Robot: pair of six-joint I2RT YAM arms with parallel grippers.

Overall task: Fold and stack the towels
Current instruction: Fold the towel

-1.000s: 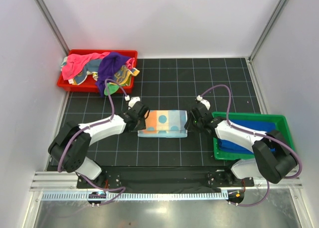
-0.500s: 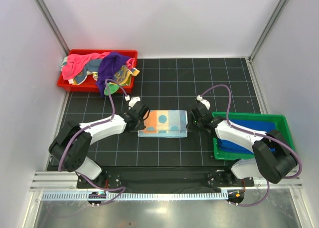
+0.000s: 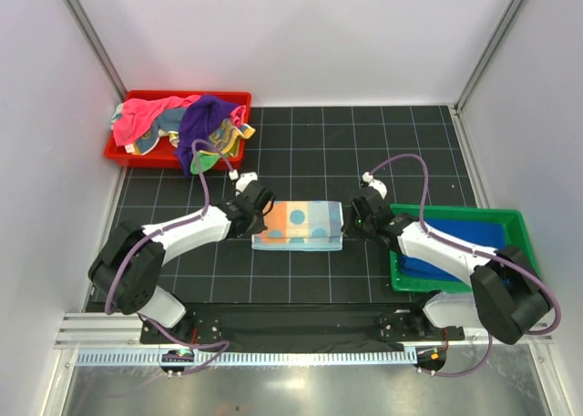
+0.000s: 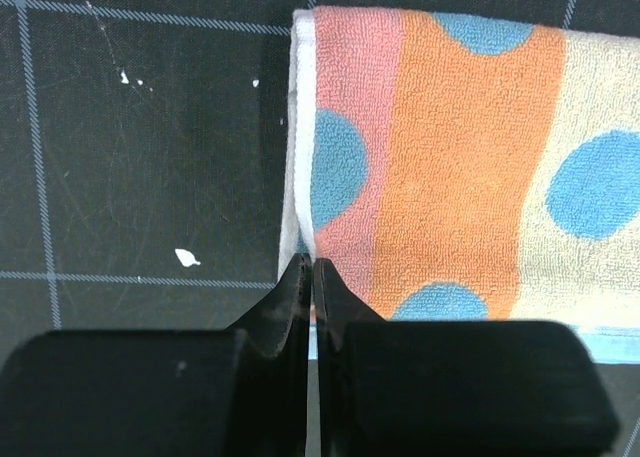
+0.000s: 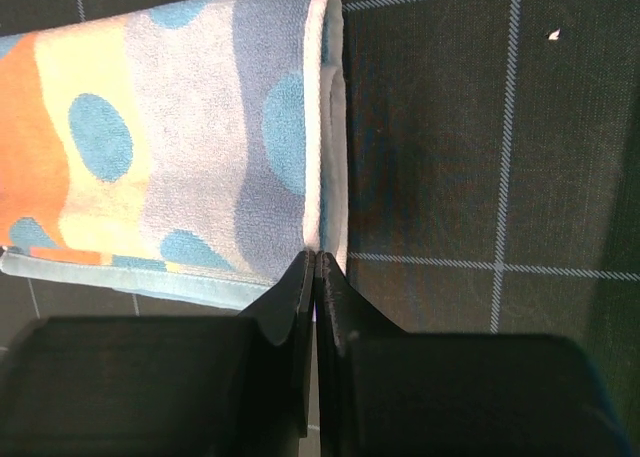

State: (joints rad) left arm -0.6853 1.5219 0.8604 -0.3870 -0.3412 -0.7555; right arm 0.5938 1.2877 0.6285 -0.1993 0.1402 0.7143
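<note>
A folded multicoloured striped towel with blue polka dots [image 3: 298, 225] lies flat on the black grid mat between the two arms. My left gripper [image 3: 259, 221] is at its left end, with the jaws closed on the towel's left edge near the front corner [image 4: 310, 264]; the towel [image 4: 450, 147] fills the upper right of that view. My right gripper [image 3: 348, 223] is closed on the towel's rolled right edge [image 5: 316, 254], and the towel [image 5: 180, 147] fills the upper left of that view. A royal blue towel [image 3: 460, 243] lies in the green tray.
The green tray [image 3: 455, 211] stands right of the folded towel, under the right arm. A red tray [image 3: 117, 154] at the back left holds a heap of pink, purple and teal-and-yellow towels [image 3: 182, 125]; the purple one hangs over its front rim.
Both grippers have shifted only slightly at the towel's ends. The towel lies as before.
</note>
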